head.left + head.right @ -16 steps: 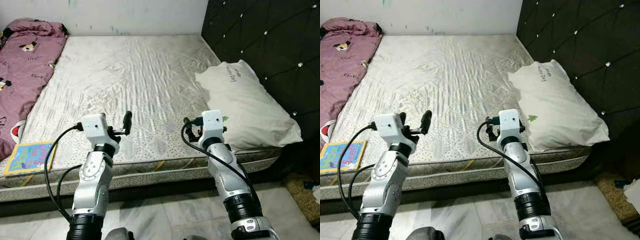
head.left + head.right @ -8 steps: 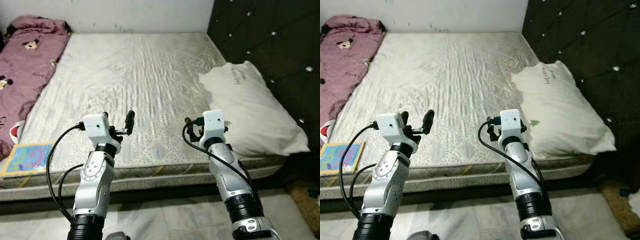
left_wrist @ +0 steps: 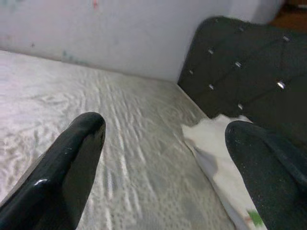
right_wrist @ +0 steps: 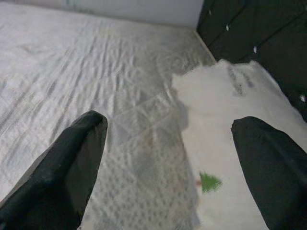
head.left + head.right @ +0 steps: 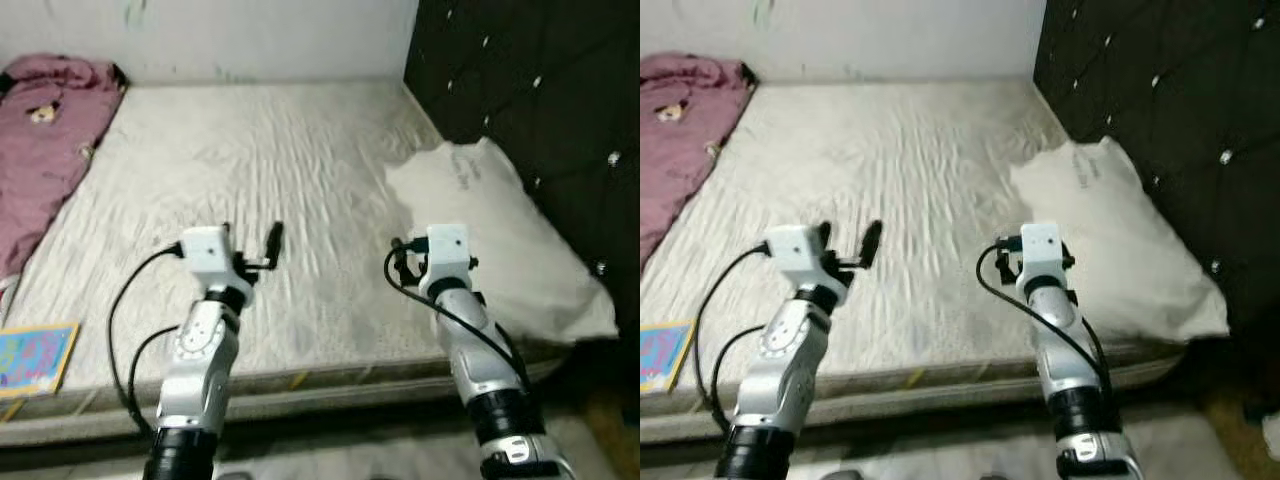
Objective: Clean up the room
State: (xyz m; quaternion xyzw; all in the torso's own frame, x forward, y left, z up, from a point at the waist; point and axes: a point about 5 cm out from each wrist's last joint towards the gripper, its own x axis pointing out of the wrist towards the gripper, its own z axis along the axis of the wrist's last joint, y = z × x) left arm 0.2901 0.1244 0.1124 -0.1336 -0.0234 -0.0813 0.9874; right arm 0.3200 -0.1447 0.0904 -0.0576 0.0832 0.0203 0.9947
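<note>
Mattress (image 5: 250, 170) ahead; pillow (image 5: 500, 230) just beside spread right pincer (image 4: 168, 158); left pincer (image 3: 163, 163) spread.

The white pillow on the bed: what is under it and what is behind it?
The white pillow lies on the bare mattress, at its right side. Behind it stands the dark tufted headboard. Whether anything is tucked beneath the pillow cannot be seen; it covers that part.

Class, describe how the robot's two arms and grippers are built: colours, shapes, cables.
Both arms are silver, jointed segments with black collars. Each wrist bears a white boxy block with a looping black cable. The left gripper and right gripper have long, rounded, glossy black fingers.
</note>
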